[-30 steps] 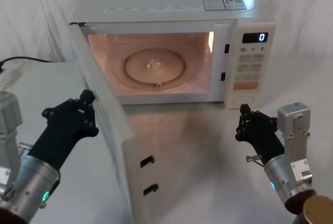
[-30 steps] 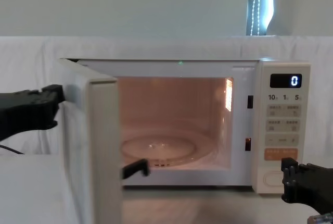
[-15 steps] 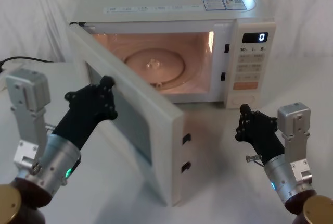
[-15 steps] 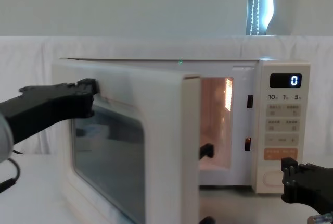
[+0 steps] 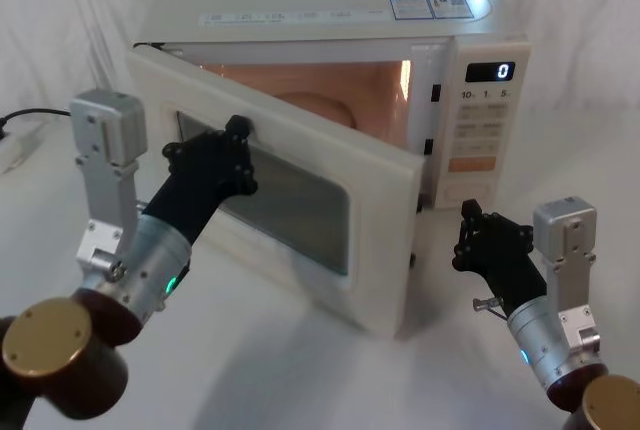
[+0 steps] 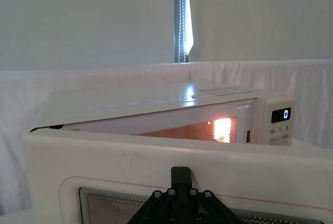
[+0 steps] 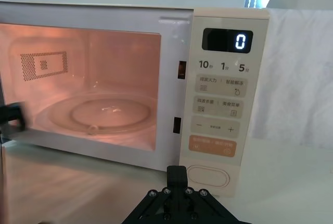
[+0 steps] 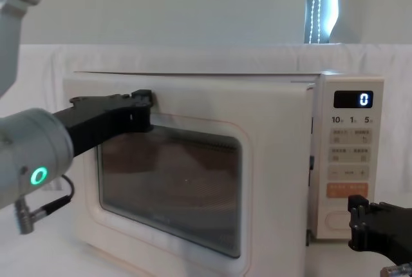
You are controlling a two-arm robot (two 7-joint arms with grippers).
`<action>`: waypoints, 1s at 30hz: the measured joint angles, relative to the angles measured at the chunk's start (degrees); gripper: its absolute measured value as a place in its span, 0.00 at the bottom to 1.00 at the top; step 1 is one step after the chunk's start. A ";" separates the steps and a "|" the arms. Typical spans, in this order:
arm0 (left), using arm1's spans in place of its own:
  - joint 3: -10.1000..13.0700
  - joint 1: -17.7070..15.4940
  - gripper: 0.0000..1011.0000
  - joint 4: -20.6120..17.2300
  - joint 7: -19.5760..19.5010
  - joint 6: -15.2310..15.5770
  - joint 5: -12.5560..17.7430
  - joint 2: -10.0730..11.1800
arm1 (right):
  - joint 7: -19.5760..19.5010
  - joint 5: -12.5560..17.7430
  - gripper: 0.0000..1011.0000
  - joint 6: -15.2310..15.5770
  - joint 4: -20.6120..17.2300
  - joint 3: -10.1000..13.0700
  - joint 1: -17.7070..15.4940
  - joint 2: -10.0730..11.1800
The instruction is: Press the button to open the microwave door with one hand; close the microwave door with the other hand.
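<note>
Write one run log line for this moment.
door: partly open, cavity lit | left gripper: pressed on door front | right gripper: before button, apart | display: 0

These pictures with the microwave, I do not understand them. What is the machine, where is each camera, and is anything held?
It is a robot with two arms. One camera looks down from its head, one looks forward from its chest, and one sits on each wrist. The left gripper presses against the microwave door, which stands partly open with the oven lit inside. The right gripper hovers low in front of the control panel, close to the large cream button. Neither holds anything. The display shows 0.
</note>
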 joint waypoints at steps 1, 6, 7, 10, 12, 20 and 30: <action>0.12 -0.27 0.00 0.28 0.02 0.05 0.08 -0.11 | 0.00 0.00 0.00 0.00 0.00 0.00 0.00 0.00; 1.09 -2.87 0.00 3.10 0.40 0.28 0.74 -1.31 | 0.00 0.00 0.00 0.00 0.00 0.00 0.00 0.00; 1.17 -3.12 0.00 3.42 0.46 0.28 0.83 -1.45 | 0.00 0.00 0.00 0.00 0.00 0.00 0.00 0.00; 1.60 -4.23 0.00 4.94 0.68 0.29 1.19 -2.16 | 0.00 0.00 0.00 0.00 0.00 0.00 0.00 0.00; 1.77 -4.74 0.00 5.62 0.77 0.28 1.34 -2.46 | 0.01 0.00 0.00 0.00 0.00 0.00 0.00 0.00; 2.51 -7.26 0.00 8.96 0.85 -0.03 2.15 -3.79 | 0.00 0.00 0.00 0.00 0.00 0.00 0.00 0.00; 2.93 -9.81 0.00 12.64 1.07 -0.73 3.12 -5.15 | 0.00 0.00 0.00 0.00 0.00 0.00 0.00 0.00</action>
